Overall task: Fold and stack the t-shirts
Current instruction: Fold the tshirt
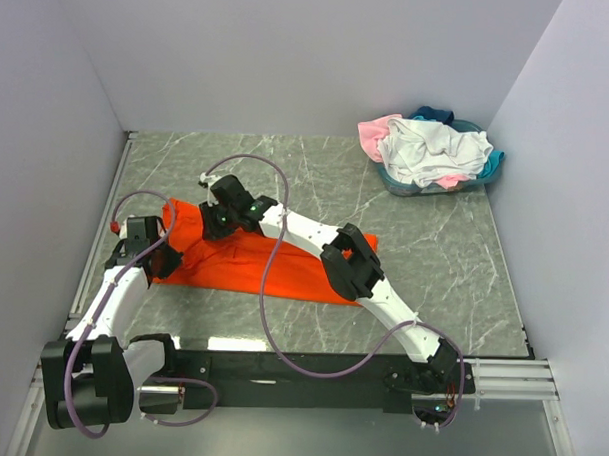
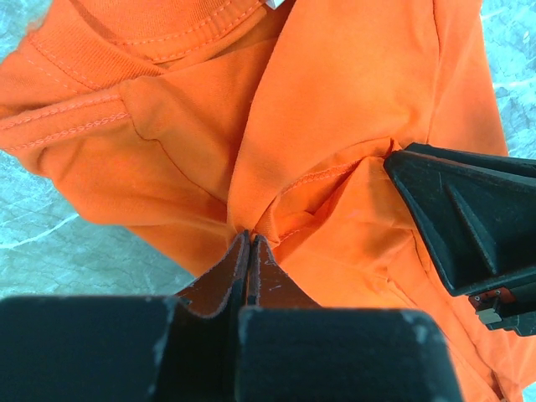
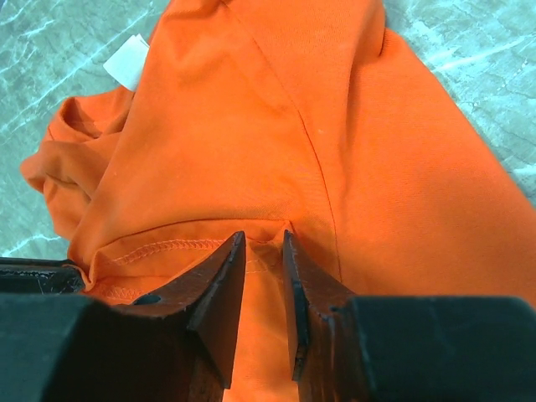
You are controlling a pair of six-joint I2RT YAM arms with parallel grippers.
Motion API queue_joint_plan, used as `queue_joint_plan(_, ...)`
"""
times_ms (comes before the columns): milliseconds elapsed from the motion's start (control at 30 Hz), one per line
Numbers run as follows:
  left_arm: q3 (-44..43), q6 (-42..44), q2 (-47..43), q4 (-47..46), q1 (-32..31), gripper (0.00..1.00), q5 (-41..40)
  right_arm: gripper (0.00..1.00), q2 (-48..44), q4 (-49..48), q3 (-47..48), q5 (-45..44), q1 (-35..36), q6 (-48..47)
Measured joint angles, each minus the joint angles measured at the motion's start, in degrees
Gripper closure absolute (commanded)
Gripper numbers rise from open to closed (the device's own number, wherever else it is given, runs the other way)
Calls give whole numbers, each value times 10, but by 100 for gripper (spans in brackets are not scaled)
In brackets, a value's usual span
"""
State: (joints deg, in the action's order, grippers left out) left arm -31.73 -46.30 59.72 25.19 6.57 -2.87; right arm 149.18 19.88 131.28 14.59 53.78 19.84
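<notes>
Reaching from the lower left of the top view, the left arm (image 1: 107,301) runs up the left side of the table (image 1: 433,273) to the left edge of the orange shirt (image 1: 283,267). The left gripper (image 1: 142,234) sits low at that edge. In its wrist view the fingers (image 2: 239,268) are pressed together, pinching a fold of the shirt near a stitched hem, with the collar (image 2: 159,25) at the top of that frame.

The right arm (image 1: 382,301) starts at the lower right, arcs up and left across the shirt, elbow raised over the cloth. The right gripper (image 1: 217,223) points down at the shirt's upper left part, close to the left gripper. In its wrist view the fingers (image 3: 218,285) stand a narrow gap apart, straddling a hem, with orange cloth in the gap - no firm pinch visible. A white tag (image 3: 126,63) shows at upper left of that view.

The shirt lies left of centre, partly flat and bunched at the left end.

At upper right, well apart, a basket (image 1: 492,170) holds a heap of a white shirt (image 1: 432,152), a pink shirt (image 1: 373,135) and a teal shirt (image 1: 434,114).
</notes>
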Motion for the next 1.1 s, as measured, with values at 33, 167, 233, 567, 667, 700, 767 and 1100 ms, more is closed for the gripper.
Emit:
queue_joint_plan(33, 0, 0, 0, 0, 0, 100, 0, 66, 0, 0, 0, 0, 0, 0)
queue_joint_plan(167, 0, 0, 0, 0, 0, 100, 0, 61, 0, 0, 0, -1, 0, -2)
queue_joint_plan(233, 0, -1, 0, 0, 0, 100, 0, 61, 1, 0, 0, -2, 0, -3)
queue_joint_plan(567, 0, -1, 0, 0, 0, 100, 0, 84, 4, 0, 0, -4, 0, -11)
queue_joint_plan(667, 0, -1, 0, 0, 0, 100, -1, 97, 4, 0, 0, -1, 0, -12)
queue_joint_plan(700, 0, -1, 0, 0, 0, 100, -1, 100, 5, 0, 0, 1, 0, -13)
queue_joint_plan(767, 0, -1, 0, 0, 0, 100, -3, 100, 5, -2, 0, 4, 0, -10)
queue_joint_plan(1100, 3, -15, 7, 7, 6, 100, -26, 100, -35, -63, -102, 20, 0, -13)
